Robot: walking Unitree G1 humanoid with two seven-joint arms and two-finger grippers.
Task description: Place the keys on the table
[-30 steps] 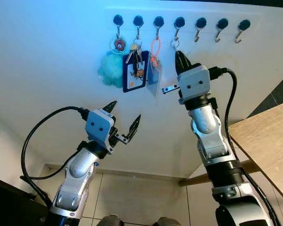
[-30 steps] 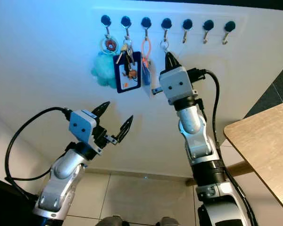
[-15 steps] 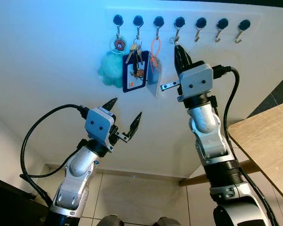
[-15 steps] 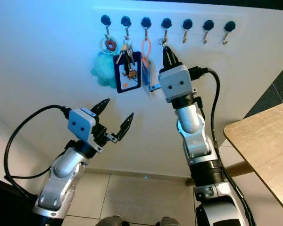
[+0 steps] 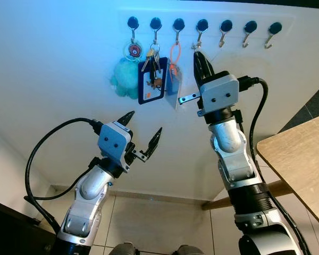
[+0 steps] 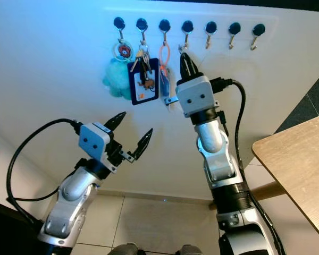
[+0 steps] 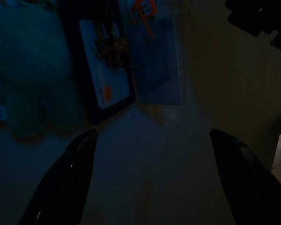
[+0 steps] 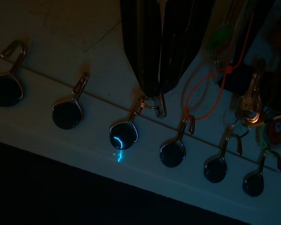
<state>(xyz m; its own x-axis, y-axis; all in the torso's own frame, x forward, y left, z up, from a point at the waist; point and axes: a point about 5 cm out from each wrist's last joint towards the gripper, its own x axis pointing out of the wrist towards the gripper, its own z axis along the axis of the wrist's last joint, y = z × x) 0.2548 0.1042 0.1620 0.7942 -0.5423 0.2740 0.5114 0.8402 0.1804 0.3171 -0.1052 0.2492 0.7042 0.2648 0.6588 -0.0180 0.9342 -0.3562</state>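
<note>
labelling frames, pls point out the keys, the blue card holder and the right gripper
keys (image 5: 153,56), left eye view, on the bunch just under its hook
blue card holder (image 5: 150,91), left eye view, on the lower part of its frame
right gripper (image 5: 201,59), left eye view, between the fingertips below the fourth hook

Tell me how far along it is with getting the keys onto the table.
Nothing is done yet. The right gripper is shut on the key ring, which still hangs on the fourth hook. The left gripper waits open below. Left: lift the ring off and set it on the wooden table.
</note>
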